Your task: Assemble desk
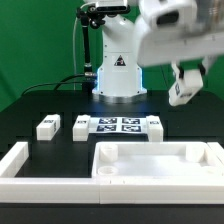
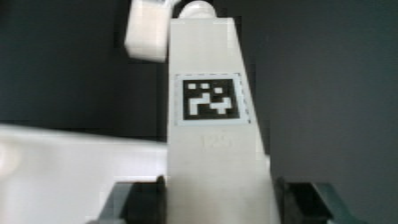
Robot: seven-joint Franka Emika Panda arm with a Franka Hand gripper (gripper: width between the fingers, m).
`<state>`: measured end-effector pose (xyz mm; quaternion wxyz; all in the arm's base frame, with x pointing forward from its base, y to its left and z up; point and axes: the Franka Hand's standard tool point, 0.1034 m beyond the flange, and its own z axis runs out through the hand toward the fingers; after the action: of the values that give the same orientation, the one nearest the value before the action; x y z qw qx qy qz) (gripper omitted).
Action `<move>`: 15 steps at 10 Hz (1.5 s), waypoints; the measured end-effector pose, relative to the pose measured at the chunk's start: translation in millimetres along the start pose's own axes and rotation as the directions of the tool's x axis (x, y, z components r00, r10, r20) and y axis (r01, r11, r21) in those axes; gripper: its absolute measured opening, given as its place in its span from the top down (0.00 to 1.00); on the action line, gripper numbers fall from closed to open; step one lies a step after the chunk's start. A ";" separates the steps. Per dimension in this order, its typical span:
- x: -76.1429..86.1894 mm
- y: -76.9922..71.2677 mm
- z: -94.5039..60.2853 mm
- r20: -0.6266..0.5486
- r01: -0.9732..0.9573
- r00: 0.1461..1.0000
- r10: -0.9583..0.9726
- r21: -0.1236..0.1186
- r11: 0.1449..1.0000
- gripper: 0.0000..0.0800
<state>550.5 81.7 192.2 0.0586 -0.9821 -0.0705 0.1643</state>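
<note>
My gripper hangs in the air at the exterior view's upper right, shut on a white desk leg that sticks out below it, tilted. In the wrist view this leg runs long and straight away from the gripper, showing one square tag, with a dark finger on either side of it. The desk top, a wide white tray with a raised rim, lies at the front of the table. Three more legs lie in a row behind it.
The marker board lies between the loose legs. A white border rail angles along the front left. The arm's white base stands at the back, with cables trailing to the left. A white shape lies beneath the held leg in the wrist view.
</note>
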 end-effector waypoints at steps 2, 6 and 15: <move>12.8 2.7 -6.0 -0.153 -0.013 0.988 0.011 -0.016 1.000 0.64; 33.7 6.4 -12.3 -0.416 -0.012 0.909 -0.011 -0.053 0.999 0.64; 70.1 -11.7 -20.8 -0.743 0.014 0.663 -0.091 -0.110 0.994 0.64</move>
<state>621.5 102.3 191.3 0.0406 -0.9623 -0.0762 -0.2577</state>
